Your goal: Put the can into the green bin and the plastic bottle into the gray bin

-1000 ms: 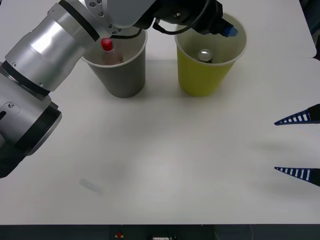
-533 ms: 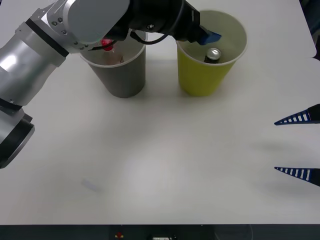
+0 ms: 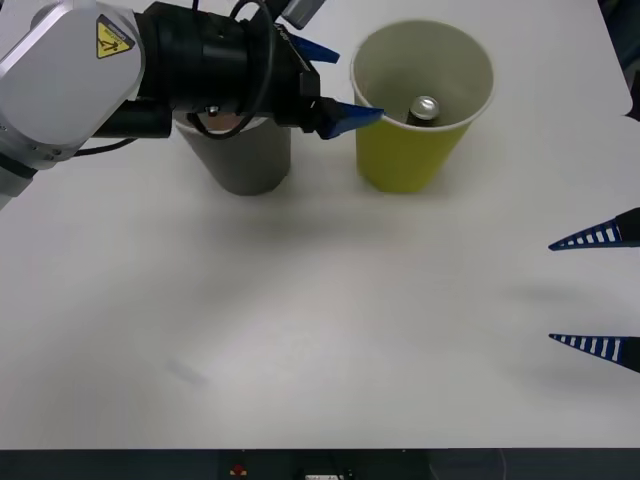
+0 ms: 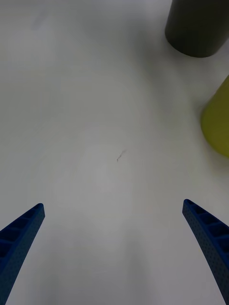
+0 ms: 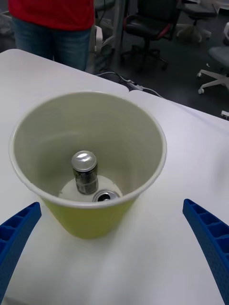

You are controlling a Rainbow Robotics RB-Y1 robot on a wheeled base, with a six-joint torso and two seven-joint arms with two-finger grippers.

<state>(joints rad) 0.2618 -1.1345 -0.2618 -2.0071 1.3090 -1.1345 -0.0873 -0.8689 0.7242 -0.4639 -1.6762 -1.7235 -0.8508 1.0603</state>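
Observation:
The green bin stands at the back of the table with a silver can upright inside it. In the left wrist view the can stands in the green bin beside a second can top on the bin's floor. My left gripper is open and empty, level with the bin's rim on its left side, and the arm covers the mouth of the gray bin. The plastic bottle is hidden. My right gripper rests open at the table's right edge.
The right wrist view takes in bare white table in front of the gray bin and the green bin. Behind the bins the table's far edge drops away to a room with office chairs.
My left gripper has drawn back leftward from over the green bin's mouth to beside its rim. The arm now covers the bottle's red cap. The right arm has not moved.

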